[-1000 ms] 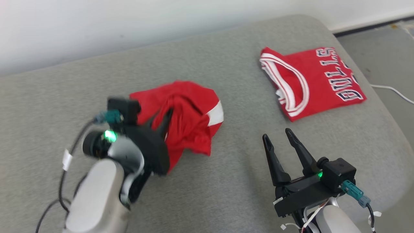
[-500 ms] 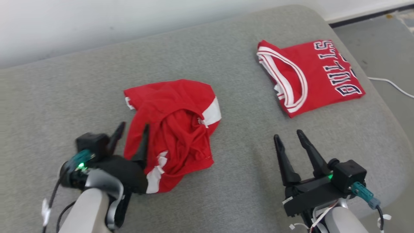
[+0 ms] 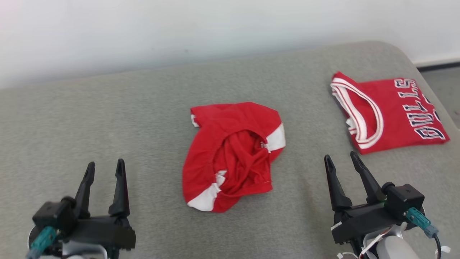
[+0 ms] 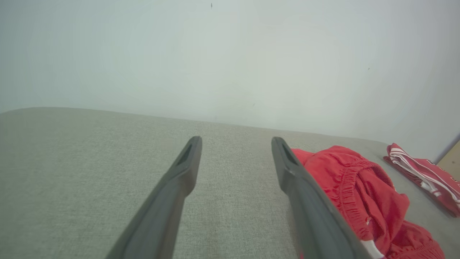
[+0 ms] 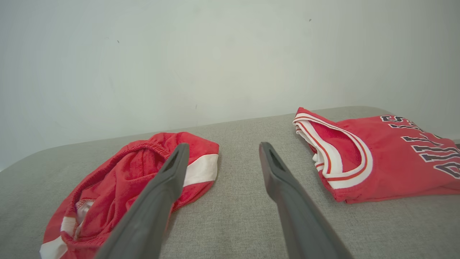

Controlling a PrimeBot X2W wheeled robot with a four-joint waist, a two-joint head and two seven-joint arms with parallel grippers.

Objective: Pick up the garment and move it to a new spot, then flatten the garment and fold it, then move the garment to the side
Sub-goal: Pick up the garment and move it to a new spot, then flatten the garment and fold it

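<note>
Left tool (image 3: 106,162) released: fingers spread wide, nothing between them. It sits by the near left corner of the desk (image 3: 107,108), well apart from the shorts (image 3: 233,154). Right tool (image 3: 340,155) also released and empty, by the near edge toward the right.

Change: a second ago the left tool was clenched on the shorts and carrying them. It has since let go and drawn back to its corner. The head camera has swung too, so the sideways slide of everything in the head view is not a move of the things.

Reading: the pick-up-and-move step looks finished. Flattening is next, and both tools are free for it.

Shorts: red, in a crumpled heap about mid desk. The long axis runs from the far edge toward the near edge, leaning toward the near left corner. The elastic waistband gapes upward, with bunched cloth inside. One white stripe (image 3: 276,138) is on the right flank and another at the near left end. Leg ends cannot be made out.

Jersey (image 3: 391,115): folded, by the far right corner, well apart from the shorts.
</note>
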